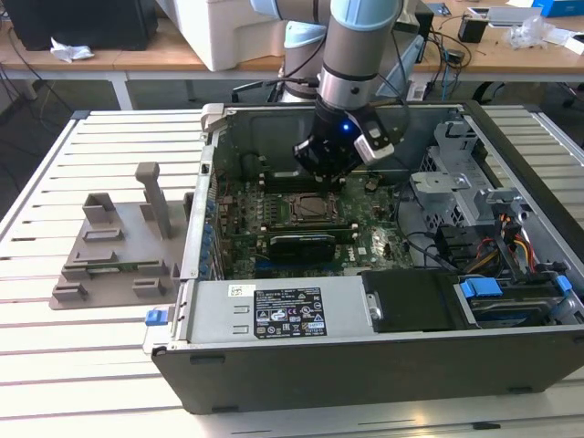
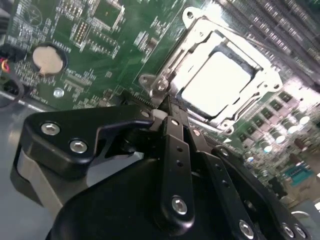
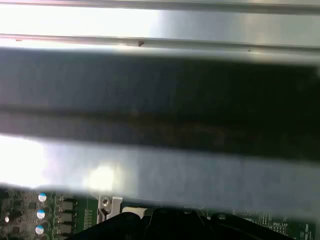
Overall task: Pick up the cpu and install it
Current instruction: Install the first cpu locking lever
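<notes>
The cpu (image 2: 216,84) shows as a pale, glaring flat square lying inside the metal-framed socket (image 2: 260,65) of the green motherboard (image 2: 100,45). In the exterior view that socket (image 1: 304,208) sits mid-board inside the open computer case (image 1: 365,356). My gripper (image 1: 327,176) hangs over the board just behind the socket. In the second wrist view my gripper (image 2: 168,107) ends right at the socket's frame edge, beside the cpu, with its black linkage filling the foreground. I see nothing carried in it.
A grey plastic holder (image 1: 119,251) lies on the slatted table at the exterior view's left. A long black expansion card (image 1: 306,243) stands just in front of the socket. Drive cages and cables (image 1: 484,228) crowd the case's right side. The case wall (image 3: 160,90) is close by.
</notes>
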Tool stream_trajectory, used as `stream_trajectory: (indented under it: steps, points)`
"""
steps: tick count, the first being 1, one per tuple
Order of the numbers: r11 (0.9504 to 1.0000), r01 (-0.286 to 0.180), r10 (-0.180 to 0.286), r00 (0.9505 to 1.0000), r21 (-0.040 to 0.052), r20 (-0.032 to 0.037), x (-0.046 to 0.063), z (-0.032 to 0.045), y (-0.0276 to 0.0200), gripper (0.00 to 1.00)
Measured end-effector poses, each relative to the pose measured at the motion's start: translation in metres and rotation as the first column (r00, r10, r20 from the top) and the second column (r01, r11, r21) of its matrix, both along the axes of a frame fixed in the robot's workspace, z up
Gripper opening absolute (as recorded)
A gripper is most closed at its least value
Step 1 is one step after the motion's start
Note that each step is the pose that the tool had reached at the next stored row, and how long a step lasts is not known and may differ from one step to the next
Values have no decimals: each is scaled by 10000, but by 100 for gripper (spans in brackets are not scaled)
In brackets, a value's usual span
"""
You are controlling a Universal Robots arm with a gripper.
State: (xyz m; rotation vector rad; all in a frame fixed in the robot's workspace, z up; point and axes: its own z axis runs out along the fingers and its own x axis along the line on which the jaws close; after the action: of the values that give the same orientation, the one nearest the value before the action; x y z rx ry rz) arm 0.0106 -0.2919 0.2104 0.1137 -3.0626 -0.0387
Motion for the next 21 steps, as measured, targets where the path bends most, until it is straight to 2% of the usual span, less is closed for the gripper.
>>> stream_trajectory:
  steps: [1, 3, 6, 7, 9, 11, 16, 17, 21]
  points:
    - [10000, -1, 1, 10000, 0, 0, 0, 0, -34, 11]
    - [10000, -1, 1, 10000, 0, 0, 0, -1, -176, 11]
    - [10000, -1, 1, 10000, -1, -1, 0, -3, -303, 11]
    - [10000, -2, 2, 10000, 2, 0, 0, -4, -374, 11]
    - [10000, -1, 1, 10000, -2, -1, 0, 12, -383, 11]
    - [10000, 0, 0, 10000, 0, 0, 0, 59, -383, 11]
    - [10000, -1, 1, 10000, -1, 0, 0, 224, -383, 11]
    - [10000, -1, 1, 10000, 0, 0, 0, 285, -383, 11]
    - [10000, -1, 1, 10000, 1, 0, 0, 439, -383, 11]
